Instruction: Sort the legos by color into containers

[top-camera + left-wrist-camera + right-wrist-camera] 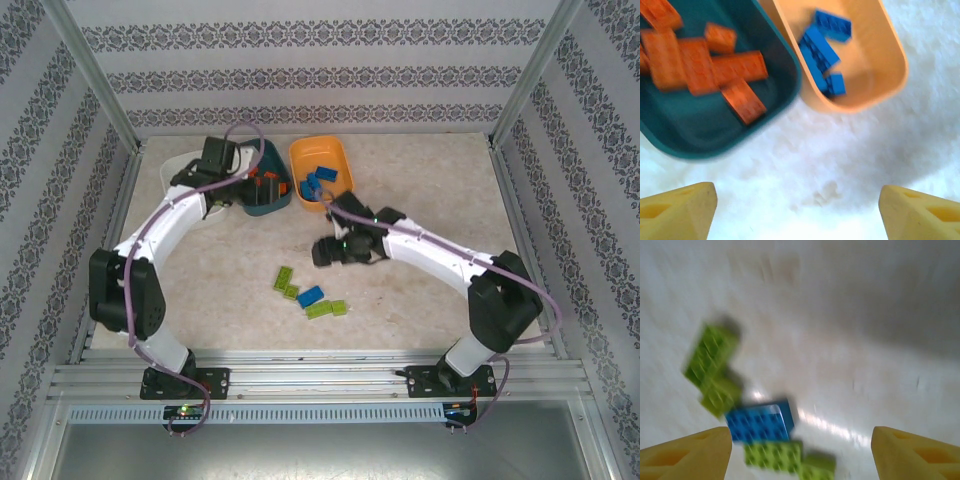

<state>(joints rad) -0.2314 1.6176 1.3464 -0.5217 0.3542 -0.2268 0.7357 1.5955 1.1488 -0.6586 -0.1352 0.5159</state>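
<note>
**Mixed-colour grab risk**

The right end effector, partly open and empty, hangs over a loose blue studded plastic brick on the table. It touches lime green bricks, so closing could pinch both colours. The left end effector, open and empty, faces the dark teal plastic tub of orange bricks and the orange tub of blue bricks.

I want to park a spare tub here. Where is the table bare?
Bare tabletop lies right of the orange tub, to the right wall. Another patch lies between the left arm and the loose bricks. Crowded: the far-left corner, with the teal tub and white tub.
</note>
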